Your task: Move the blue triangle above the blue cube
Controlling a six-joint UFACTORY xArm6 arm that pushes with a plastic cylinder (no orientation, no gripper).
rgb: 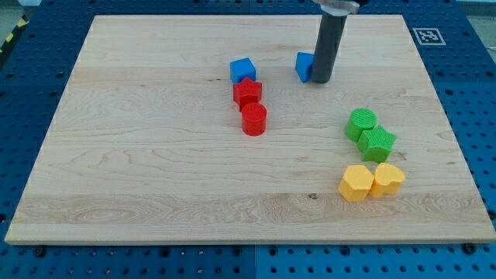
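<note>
Fingerless rod, my tip (320, 79) touching right side of blue triangle (303, 67), blue cube (242, 70) apart at view's left, red star (247, 92) just below cube, wooden board (155, 194)

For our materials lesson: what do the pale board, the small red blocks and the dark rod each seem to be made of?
The pale board looks like light wood with a matte finish: long grain streaks and small knots show. The red star-shaped block and red cylinder look like moulded plastic, judging by their even, saturated colour and faint sheen. The dark rod, my tip touching the blue triangle, looks smooth, possibly metal or plastic.
</note>
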